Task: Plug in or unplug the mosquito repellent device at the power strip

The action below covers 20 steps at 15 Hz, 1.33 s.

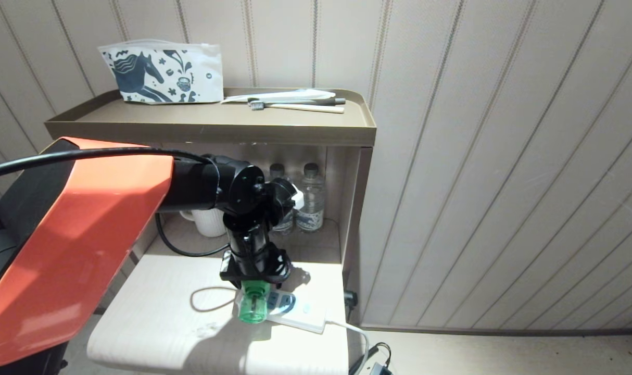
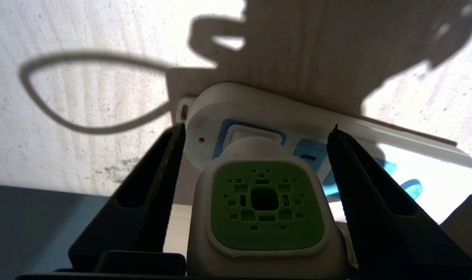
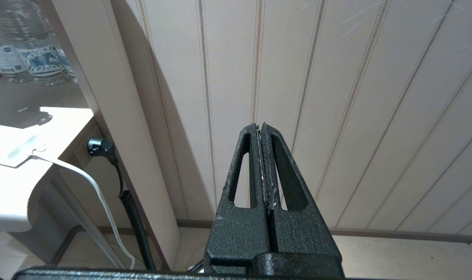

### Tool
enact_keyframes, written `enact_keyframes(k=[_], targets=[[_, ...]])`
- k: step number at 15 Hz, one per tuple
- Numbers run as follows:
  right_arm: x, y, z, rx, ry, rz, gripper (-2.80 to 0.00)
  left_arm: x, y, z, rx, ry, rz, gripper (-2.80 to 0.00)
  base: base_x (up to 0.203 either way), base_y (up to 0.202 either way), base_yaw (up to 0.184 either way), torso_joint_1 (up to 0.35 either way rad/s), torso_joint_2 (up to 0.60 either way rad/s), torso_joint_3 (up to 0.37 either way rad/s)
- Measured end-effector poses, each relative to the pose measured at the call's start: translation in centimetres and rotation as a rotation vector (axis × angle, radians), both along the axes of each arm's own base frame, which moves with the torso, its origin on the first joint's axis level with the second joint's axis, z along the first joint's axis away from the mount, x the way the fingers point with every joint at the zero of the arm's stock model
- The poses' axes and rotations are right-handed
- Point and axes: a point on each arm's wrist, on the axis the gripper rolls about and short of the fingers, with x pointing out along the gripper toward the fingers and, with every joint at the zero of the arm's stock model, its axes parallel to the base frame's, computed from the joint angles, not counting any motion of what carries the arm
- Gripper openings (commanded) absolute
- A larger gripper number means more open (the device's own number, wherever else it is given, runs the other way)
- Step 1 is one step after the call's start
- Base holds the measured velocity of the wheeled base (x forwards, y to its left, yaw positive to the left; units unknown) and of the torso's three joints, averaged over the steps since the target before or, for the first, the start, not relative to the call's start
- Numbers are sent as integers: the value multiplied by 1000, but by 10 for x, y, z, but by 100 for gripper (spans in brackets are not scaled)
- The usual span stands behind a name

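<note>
Where the white table point(image 1: 154, 323) meets the brown shelf unit point(image 1: 212, 130), the power strip point(image 1: 305, 317) lies flat with its white cord point(image 1: 355, 336) running off the edge. Mosquito repellent device point(image 1: 254, 306): seated in the end socket of the strip, green bottle jutting toward the camera in the head view, white-and-green cap point(image 2: 264, 206) facing the left wrist camera. Left gripper point(image 2: 255, 136): positioned around the device, fingers point(image 2: 158, 186) spread on either side of the cap with gaps showing, not touching it. Right gripper point(image 3: 262, 134): away at the wall, fingers pressed together. Shelf holds three water bottles point(image 1: 311, 200), a mug point(image 1: 209, 221), a printed pouch point(image 1: 162, 73).
</note>
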Motion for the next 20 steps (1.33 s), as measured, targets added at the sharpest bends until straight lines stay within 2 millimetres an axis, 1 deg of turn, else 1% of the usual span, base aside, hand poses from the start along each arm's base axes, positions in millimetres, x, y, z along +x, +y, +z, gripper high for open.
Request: enact_keyframes(k=[3, 5, 9, 13, 15, 18, 19, 20], targets=[[0, 0, 0, 0, 0, 0, -280, -5, 2, 11, -9, -11, 0, 0, 0, 0, 0, 0, 0, 0], [0, 0, 0, 0, 0, 0, -280, -11, 5, 22, -14, -17, -1, 0, 0, 0, 0, 0, 0, 0], [0, 0, 0, 0, 0, 0, -280, -30, 6, 50, -30, -46, -21, 0, 0, 0, 0, 0, 0, 0], [0, 0, 0, 0, 0, -1, -280, -47, 11, 73, -40, -70, -31, 0, 0, 0, 0, 0, 0, 0], [0, 0, 0, 0, 0, -1, -280, -61, 16, 87, -58, -88, -40, 0, 0, 0, 0, 0, 0, 0], [0, 0, 0, 0, 0, -1, -280, -94, 28, 113, -99, -127, -61, 0, 0, 0, 0, 0, 0, 0], [0, 0, 0, 0, 0, -1, -280, -107, 35, 122, -115, -144, -67, -280, 0, 0, 0, 0, 0, 0], [0, 0, 0, 0, 0, -1, -280, -118, 43, 130, -128, -164, -69, -280, 0, 0, 0, 0, 0, 0]])
